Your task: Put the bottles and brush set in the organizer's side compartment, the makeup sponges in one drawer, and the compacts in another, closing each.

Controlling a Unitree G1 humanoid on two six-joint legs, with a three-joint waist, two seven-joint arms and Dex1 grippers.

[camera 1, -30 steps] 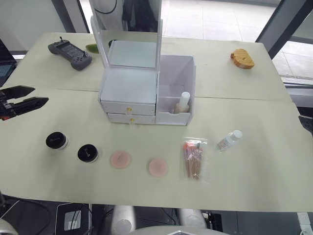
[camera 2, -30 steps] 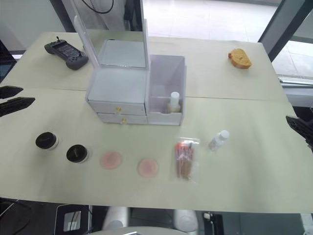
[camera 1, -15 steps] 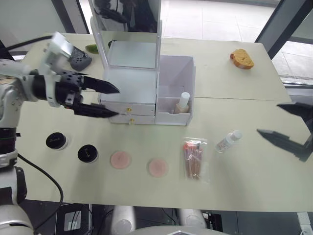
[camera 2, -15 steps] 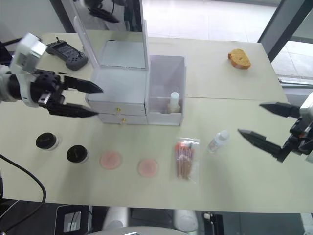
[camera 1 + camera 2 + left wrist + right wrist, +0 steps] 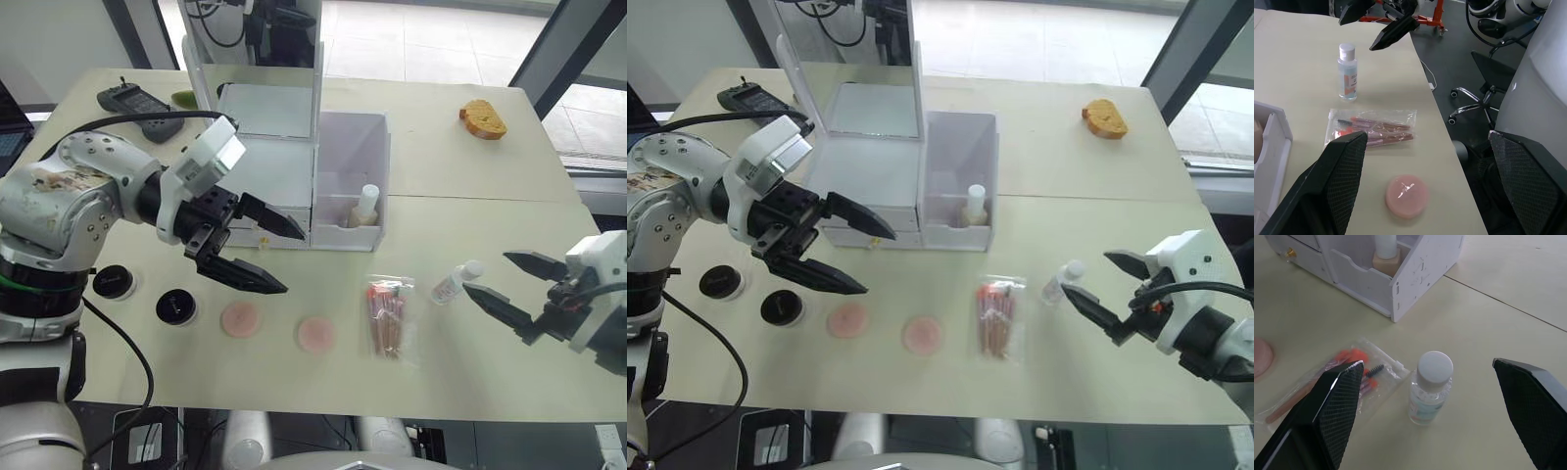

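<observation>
Pale green table (image 5: 509, 196) fills my view, and nearest me runs the row of loose things. From my left: two black compacts (image 5: 114, 282) (image 5: 175, 306), then two pink makeup sponges (image 5: 241, 319) (image 5: 316, 335), then the brush set (image 5: 389, 318) in its clear pouch, lying flat.

My left tool (image 5: 273, 256) hangs with its fingers spread wide and nothing between them, tips above the table between the nearer sponge and the organizer (image 5: 294, 166), just in front of the two shut drawers.

My right tool (image 5: 512, 285) is also spread wide and empty. The clear bottle (image 5: 1430, 387) stands upright on the table just ahead of its tips, framed by the two fingers in the right wrist view but not touched, with the brush set just beside it.

Farther back, the beige bottle (image 5: 365, 208) stands upright inside the side compartment (image 5: 377, 157), behind its low front wall. The mirror (image 5: 284, 34) rises above the drawers.

Beyond that, a dark handheld controller (image 5: 137, 101) lies at the far left and an orange sponge-like lump (image 5: 486, 117) at the far right.
</observation>
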